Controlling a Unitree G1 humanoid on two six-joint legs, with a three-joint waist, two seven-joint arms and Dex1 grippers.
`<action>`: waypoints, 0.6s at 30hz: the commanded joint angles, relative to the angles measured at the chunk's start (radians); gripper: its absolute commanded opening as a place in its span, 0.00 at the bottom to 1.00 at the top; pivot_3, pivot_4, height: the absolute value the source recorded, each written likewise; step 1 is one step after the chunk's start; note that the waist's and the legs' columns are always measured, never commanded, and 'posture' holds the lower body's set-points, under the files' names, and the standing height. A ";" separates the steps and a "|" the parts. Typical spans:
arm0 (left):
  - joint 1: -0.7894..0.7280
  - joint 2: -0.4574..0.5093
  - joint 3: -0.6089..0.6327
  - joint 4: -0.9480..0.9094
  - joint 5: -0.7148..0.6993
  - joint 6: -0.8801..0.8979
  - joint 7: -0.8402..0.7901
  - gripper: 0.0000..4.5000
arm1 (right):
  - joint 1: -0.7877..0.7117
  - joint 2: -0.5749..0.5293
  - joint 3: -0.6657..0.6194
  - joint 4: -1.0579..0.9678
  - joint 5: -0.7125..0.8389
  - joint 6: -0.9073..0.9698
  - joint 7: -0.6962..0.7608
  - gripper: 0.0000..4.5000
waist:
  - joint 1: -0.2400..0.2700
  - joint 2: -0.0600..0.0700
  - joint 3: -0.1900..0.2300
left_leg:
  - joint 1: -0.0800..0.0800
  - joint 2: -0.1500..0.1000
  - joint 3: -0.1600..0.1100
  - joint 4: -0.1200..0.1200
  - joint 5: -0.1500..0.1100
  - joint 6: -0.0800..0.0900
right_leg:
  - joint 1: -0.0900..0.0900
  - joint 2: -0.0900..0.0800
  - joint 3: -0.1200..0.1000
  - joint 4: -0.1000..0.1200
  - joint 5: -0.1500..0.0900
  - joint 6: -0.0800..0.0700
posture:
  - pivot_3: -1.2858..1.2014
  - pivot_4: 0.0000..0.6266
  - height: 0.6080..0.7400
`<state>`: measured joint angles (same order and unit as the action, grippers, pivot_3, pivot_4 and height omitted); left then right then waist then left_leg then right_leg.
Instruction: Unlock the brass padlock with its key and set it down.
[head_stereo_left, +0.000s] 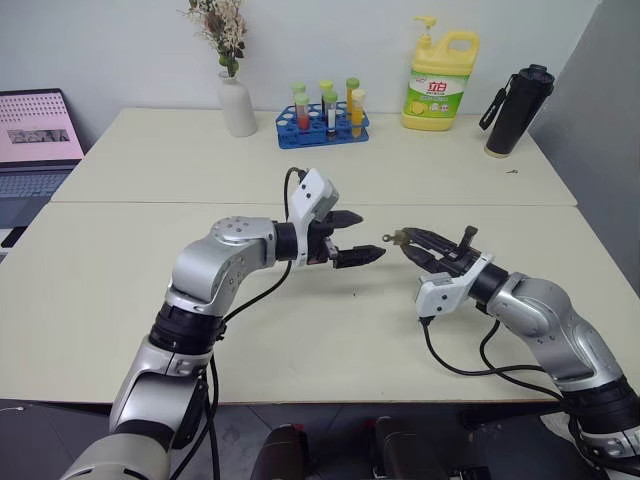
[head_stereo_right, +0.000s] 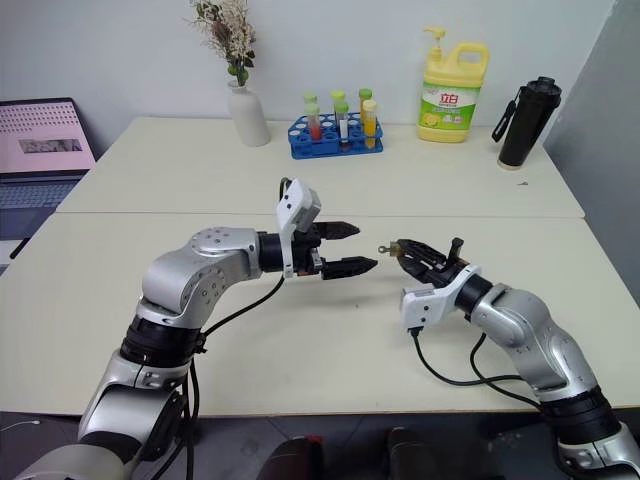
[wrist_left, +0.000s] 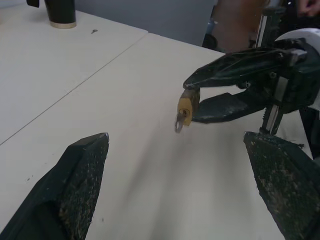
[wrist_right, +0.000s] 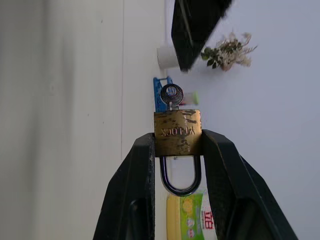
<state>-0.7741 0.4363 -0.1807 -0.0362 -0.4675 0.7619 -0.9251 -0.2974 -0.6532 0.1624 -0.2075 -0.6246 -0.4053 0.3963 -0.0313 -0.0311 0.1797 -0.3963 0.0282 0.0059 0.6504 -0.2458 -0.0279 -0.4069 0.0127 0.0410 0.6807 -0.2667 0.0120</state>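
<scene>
Both arms reach over the pale counter (head_stereo_left: 300, 340) — largest first, the left tool (head_stereo_left: 358, 237) hangs released, fingers spread wide, pointing toward the right tool (head_stereo_left: 404, 243). That one is clenched on the brass padlock (wrist_right: 177, 132), held above the counter between the two tools — shackle back between the fingers, the key (wrist_right: 171, 95) sticking out toward the left tool.

Both arms are held up above the table, grippers pointed at each other, tips near but apart; the left gripper (head_stereo_left: 357, 236) is spread wide with nothing in it; the right gripper (head_stereo_left: 404, 240) is clamped on the brass padlock (wrist_right: 177, 132), held roughly level.
</scene>
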 joint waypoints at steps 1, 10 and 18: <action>-0.026 0.007 -0.015 0.010 0.007 -0.026 -0.044 1.00 | -0.028 0.009 -0.011 -0.042 0.024 -0.033 -0.029 0.21 | 0.000 0.000 0.000 | 0.000 0.000 0.000 0.000 0.000 0.000 | 0.000 0.000 0.000 0.000 0.000 0.000 | 0.52 0.24 1.00; -0.022 0.024 -0.023 0.020 0.021 -0.046 -0.103 0.87 | -0.034 0.012 -0.010 -0.033 0.034 -0.058 -0.027 0.21 | 0.001 0.000 0.000 | 0.000 0.000 0.000 0.000 0.000 0.000 | 0.000 0.000 0.000 0.000 0.000 0.000 | 0.52 0.24 1.00; -0.029 0.025 -0.005 0.038 0.014 -0.032 -0.107 0.68 | -0.033 0.009 -0.007 -0.025 0.050 -0.066 -0.016 0.21 | 0.001 0.000 0.000 | 0.000 0.000 0.000 0.000 0.000 0.000 | 0.000 0.000 0.000 0.000 0.000 0.000 | 0.52 0.24 1.00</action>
<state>-0.7827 0.4558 -0.2076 0.0106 -0.4452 0.7340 -1.0247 -0.3164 -0.6449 0.1639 -0.2091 -0.6036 -0.4596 0.3860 -0.0305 -0.0311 0.1797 -0.3964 0.0285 0.0057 0.6506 -0.2459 -0.0278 -0.4069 0.0125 0.0409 0.6807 -0.2667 0.0118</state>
